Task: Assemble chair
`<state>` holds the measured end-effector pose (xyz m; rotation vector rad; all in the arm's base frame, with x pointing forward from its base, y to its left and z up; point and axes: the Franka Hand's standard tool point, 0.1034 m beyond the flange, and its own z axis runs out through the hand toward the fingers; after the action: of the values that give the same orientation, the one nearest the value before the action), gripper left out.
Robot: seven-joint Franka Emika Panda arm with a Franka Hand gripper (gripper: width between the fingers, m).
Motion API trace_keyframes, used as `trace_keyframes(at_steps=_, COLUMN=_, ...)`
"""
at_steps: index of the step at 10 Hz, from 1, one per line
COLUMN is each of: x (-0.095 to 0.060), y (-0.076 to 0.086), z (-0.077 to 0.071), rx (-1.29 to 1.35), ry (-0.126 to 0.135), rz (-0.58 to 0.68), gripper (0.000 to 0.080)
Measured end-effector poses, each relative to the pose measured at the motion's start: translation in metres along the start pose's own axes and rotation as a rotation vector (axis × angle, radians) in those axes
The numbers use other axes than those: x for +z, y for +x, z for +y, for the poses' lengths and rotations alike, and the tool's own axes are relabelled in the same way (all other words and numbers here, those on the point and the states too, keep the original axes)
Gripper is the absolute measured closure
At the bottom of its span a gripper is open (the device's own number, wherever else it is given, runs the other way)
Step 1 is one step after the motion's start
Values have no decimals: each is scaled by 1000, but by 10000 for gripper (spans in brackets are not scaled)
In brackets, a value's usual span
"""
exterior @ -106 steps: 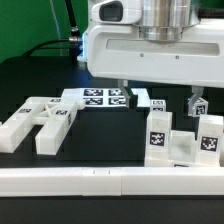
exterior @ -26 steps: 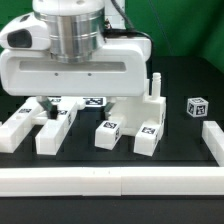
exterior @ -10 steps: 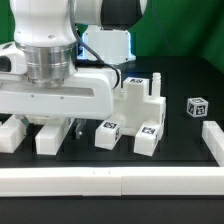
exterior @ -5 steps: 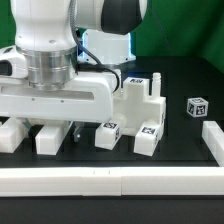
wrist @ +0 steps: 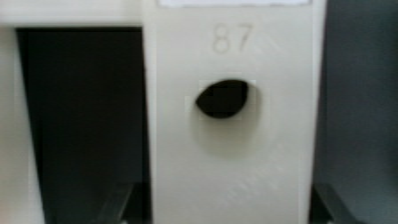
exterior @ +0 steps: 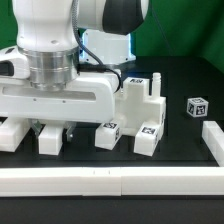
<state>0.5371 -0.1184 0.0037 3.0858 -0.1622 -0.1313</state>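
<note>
Jaws: gripper [exterior: 55, 127] closed onto a white bar [wrist: 228, 150] [exterior: 50, 142], with a dark finger [wrist: 130, 208] pressed against each long side.
Bar, markings: moulded numerals "87" near one end and a round dark hole in the middle of the face; no other writing can be read.
Front rail [exterior: 110, 182]: long white border strip nearest the exterior camera, unmarked.
Bar, location: on the black table [exterior: 185, 150] at the exterior view's left, under the white hand, with its end showing just behind the front rail.
End block [exterior: 12, 135]: white, just beside the bar, partly cut off at the frame edge.
Leg block [exterior: 107, 135]: short, white, with a black-and-white square tag on top; pattern only, no text.
Second leg block [exterior: 148, 139]: same kind, near the first, on the exterior view's right of it.
Side rail [exterior: 213, 140]: white, at the exterior view's right edge.
Seat block [exterior: 140, 100]: stepped white piece standing just behind the leg blocks, tag on its upper face.
Cube [exterior: 197, 106]: small and tagged, well apart from the seat block.
</note>
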Motion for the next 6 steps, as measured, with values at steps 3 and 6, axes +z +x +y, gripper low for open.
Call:
trace_keyframes(at_steps=3, x=-5, y=1, z=-8, rx=-13, ry=2, rz=1, gripper=514)
trace_keyframes(at_steps=6, x=-45, y=-3, z=-17, rx=-17, ry=36, rz=-36, gripper=512)
